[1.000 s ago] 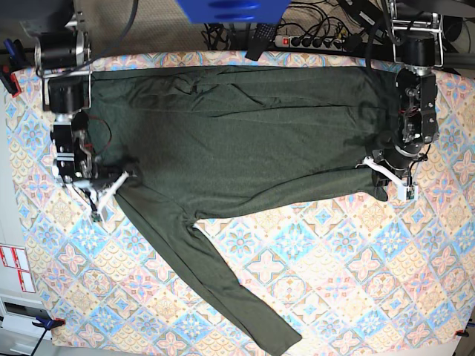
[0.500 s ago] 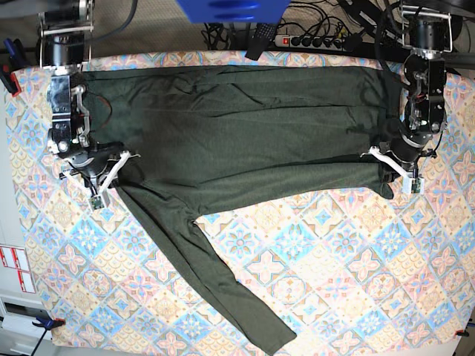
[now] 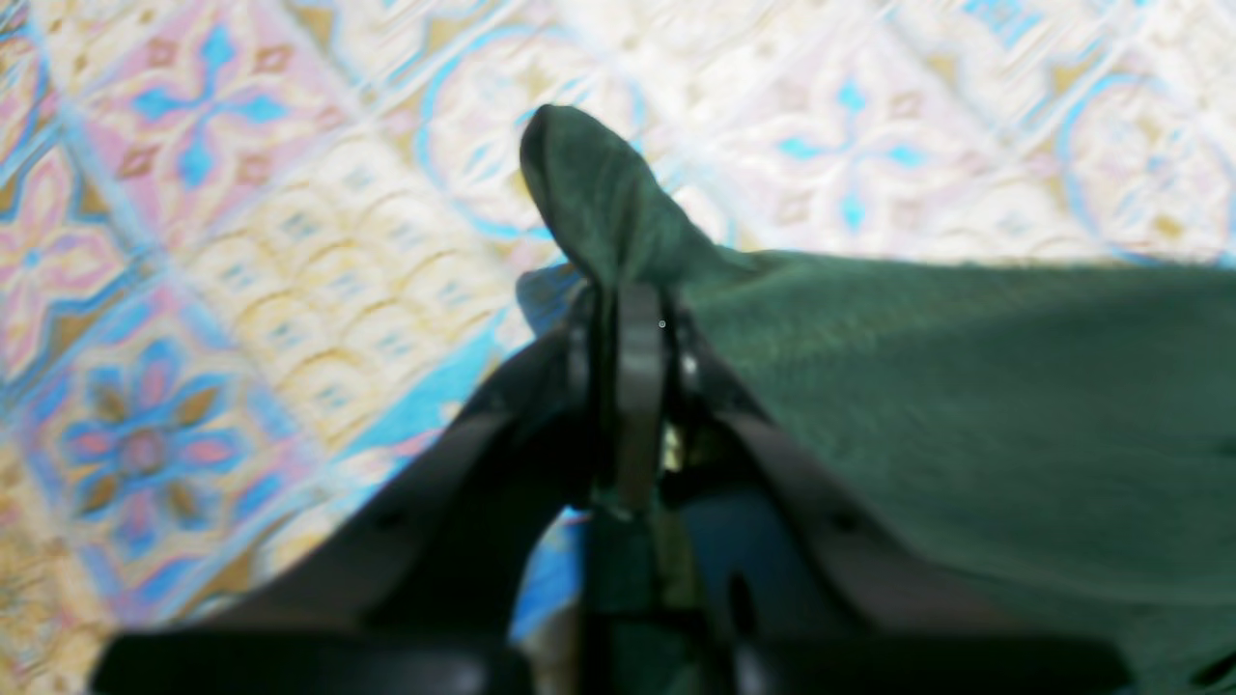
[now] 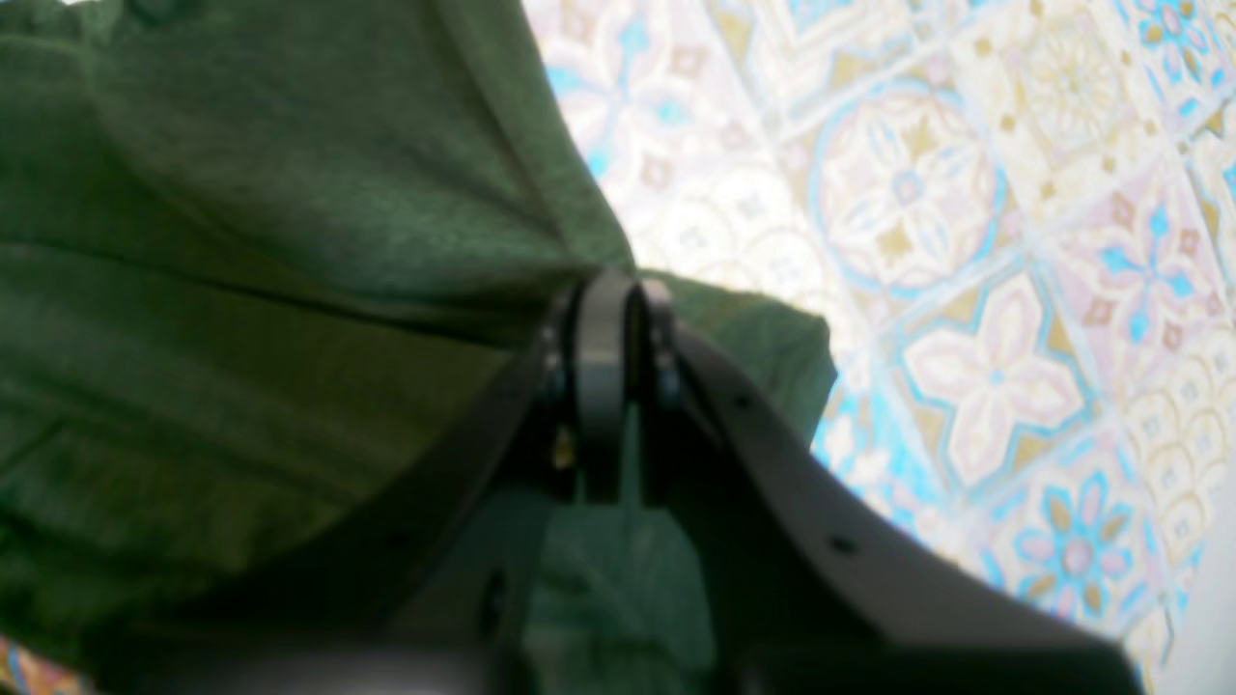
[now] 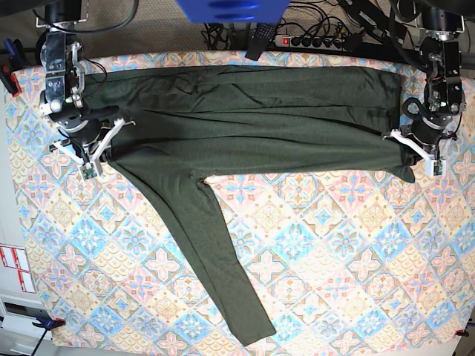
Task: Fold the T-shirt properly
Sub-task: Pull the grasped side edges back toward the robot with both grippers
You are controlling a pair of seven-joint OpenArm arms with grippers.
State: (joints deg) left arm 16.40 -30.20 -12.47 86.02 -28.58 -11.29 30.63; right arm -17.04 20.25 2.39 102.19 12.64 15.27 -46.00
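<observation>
The dark olive-green T-shirt [image 5: 252,126] lies as a long band across the far part of the table. One long sleeve [image 5: 204,252] trails diagonally toward the near edge. My left gripper [image 5: 403,153] is at the band's right end, shut on a pinch of cloth. In the left wrist view the left gripper [image 3: 628,301] holds fabric whose tip [image 3: 589,193] pokes out past the jaws. My right gripper [image 5: 110,148] is at the band's left end; the right wrist view shows the right gripper [image 4: 610,290] shut on the T-shirt [image 4: 241,241].
A tile-patterned cloth [image 5: 334,252] covers the table. Behind the far edge are a power strip [image 5: 312,41] with cables and a blue object [image 5: 230,9]. A black clamp [image 5: 7,78] grips the left edge. The arm bases stand at both far corners.
Both grippers have carried the shirt's near edge toward the far side, so the body is now a narrower band. The sleeve has been dragged up and leftward.
</observation>
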